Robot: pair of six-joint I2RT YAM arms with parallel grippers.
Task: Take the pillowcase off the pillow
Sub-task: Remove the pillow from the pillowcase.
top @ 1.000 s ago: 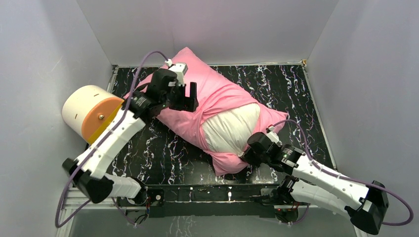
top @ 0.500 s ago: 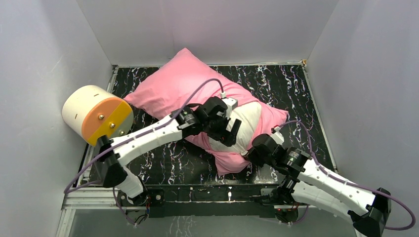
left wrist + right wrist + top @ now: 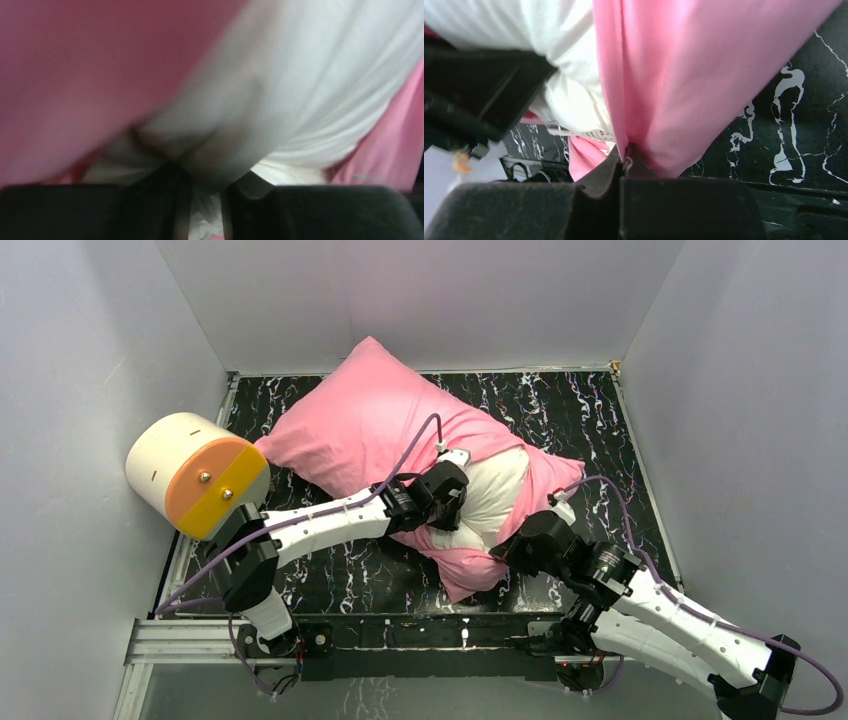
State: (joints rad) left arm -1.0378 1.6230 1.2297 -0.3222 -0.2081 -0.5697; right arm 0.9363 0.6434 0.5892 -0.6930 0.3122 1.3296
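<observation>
The pink pillowcase (image 3: 370,420) lies diagonally across the table, still covering most of the pillow. The white pillow (image 3: 495,495) bulges out of its open near end. My left gripper (image 3: 450,515) presses down onto that bare white end. In the left wrist view a fold of the pillow (image 3: 300,90) is pinched between the jaws, with the pillowcase (image 3: 75,75) to the left. My right gripper (image 3: 508,552) sits at the near hem. In the right wrist view it (image 3: 624,165) is shut on the edge of the pillowcase (image 3: 694,75), beside the pillow (image 3: 569,105).
A cream-and-orange cylinder (image 3: 195,475) stands at the left wall, close to the left arm's elbow. The black marbled table (image 3: 590,430) is boxed in by grey walls on three sides. A purple cable (image 3: 420,435) arcs over the pillowcase.
My left arm has swung from the far-left end of the pillowcase to the exposed white pillow, and its jaws have closed on it. My right gripper has kept its hold and shifted slightly.
</observation>
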